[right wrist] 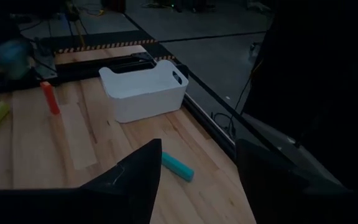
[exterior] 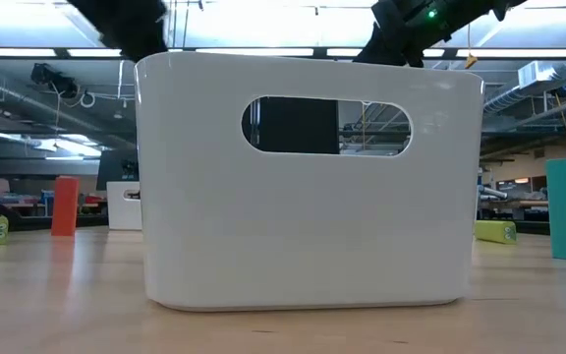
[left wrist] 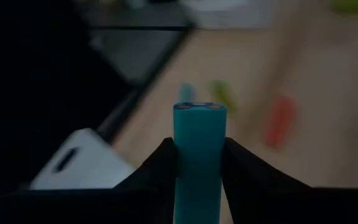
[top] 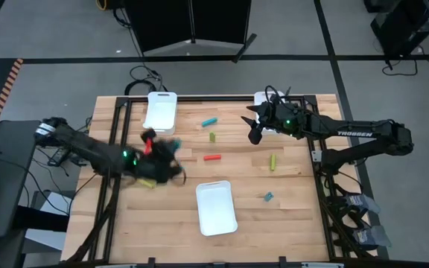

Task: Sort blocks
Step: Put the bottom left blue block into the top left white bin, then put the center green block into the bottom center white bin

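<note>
Wooden slats made up the table [top: 162,223], which stood on a grey floor, and a white near tray [top: 216,208] lay close to its front edge, filling most of the low view. Taking that tray as the landmark, the left gripper [top: 162,160] hung up and to the left of it, its fingers [left wrist: 160,168] clamped on a teal held block [left wrist: 199,155], which stood upright between them in the left wrist view. A yellow-green block [top: 148,183] lay just under that gripper, left of the tray. Beyond the tray, toward the middle of the table, lay a red block [top: 212,158], with a green block [top: 212,137] and a teal far block [top: 210,120] farther back. Right of the tray, a small teal block [top: 268,196] lay near it, and another yellow-green block [top: 272,162] lay farther back on that side. A second white tray [top: 161,112] sat at the far left edge, well apart from the near tray. The right gripper [top: 255,132] hovered far beyond the tray, on the right, with its fingers spread apart and nothing between them; its wrist camera showed the far teal block [right wrist: 178,167] on the wood past the fingertips.
</note>
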Controlling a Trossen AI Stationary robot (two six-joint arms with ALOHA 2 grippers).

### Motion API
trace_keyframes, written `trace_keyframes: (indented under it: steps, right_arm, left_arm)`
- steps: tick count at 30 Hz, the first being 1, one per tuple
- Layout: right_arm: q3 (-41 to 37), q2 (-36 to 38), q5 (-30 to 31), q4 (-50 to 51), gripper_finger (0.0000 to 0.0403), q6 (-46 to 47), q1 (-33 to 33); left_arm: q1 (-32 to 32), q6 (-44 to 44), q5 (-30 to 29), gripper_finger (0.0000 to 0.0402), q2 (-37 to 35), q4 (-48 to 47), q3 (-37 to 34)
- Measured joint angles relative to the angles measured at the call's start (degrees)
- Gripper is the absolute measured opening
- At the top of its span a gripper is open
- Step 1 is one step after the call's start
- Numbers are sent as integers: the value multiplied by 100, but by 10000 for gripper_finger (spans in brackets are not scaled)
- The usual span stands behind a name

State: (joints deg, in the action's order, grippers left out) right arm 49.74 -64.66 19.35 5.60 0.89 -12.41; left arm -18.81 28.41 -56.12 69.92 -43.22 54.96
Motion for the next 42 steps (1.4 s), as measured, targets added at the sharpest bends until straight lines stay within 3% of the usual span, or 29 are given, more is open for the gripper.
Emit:
trace_keyframes:
  steps: [5,13,20,25,31,35,42]
  right_arm:
    - [0,0,2,-25,215,0,99]
    - [0,0,2,-32,213,0,237]
    - [0,0,1,-39,212,37,379]
    - [0,0,2,-38,211,42,424]
    - [0,-177,2,-64,221,104,427]
    - [0,-645,0,-340,231,125,429]
    - [0,-1793,-445,-1189,252,173,403]
  left_arm:
    - [1494,-300,156,102,-450,100,0]
    - [4374,-1329,2488,102,-399,916,0]
    - [6134,-1533,3853,102,358,1045,2]
    - [6546,-1462,4148,118,1028,1052,0]
    - [6517,-1581,4307,259,1179,1352,0]
    - [6391,-1618,4474,310,761,1755,0]
    - [5908,-1596,4529,316,-421,1866,2]
